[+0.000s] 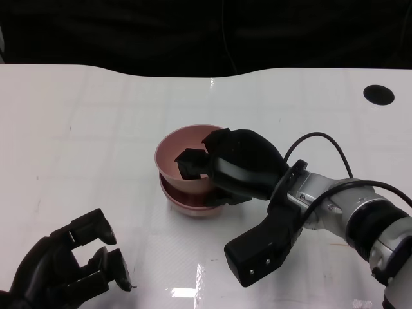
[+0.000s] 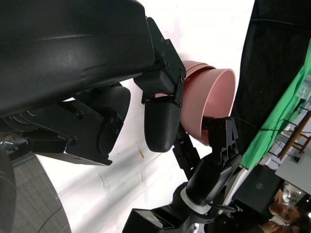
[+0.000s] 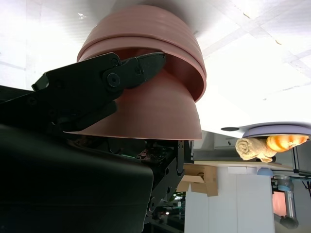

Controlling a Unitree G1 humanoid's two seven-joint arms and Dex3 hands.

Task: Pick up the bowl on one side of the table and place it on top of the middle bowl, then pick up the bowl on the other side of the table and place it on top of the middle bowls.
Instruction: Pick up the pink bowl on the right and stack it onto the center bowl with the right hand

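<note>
A pink bowl (image 1: 180,151) sits tilted on top of the pink middle stack (image 1: 187,203) at the table's centre. My right hand (image 1: 241,164) grips this top bowl at its right rim, fingers inside and the rest of the hand outside. The right wrist view shows the same bowl (image 3: 155,107) with only its base inside the stack's rim, with a finger (image 3: 97,82) across its wall. My left hand (image 1: 64,264) hovers at the near left, well apart from the bowls, fingers apart and empty. In the left wrist view its fingers (image 2: 163,121) fill the foreground, with the bowl (image 2: 211,104) beyond.
The white table (image 1: 96,116) stretches around the stack. A round black hole (image 1: 378,94) lies at the far right of the tabletop. Beyond the table's far edge hangs a dark backdrop.
</note>
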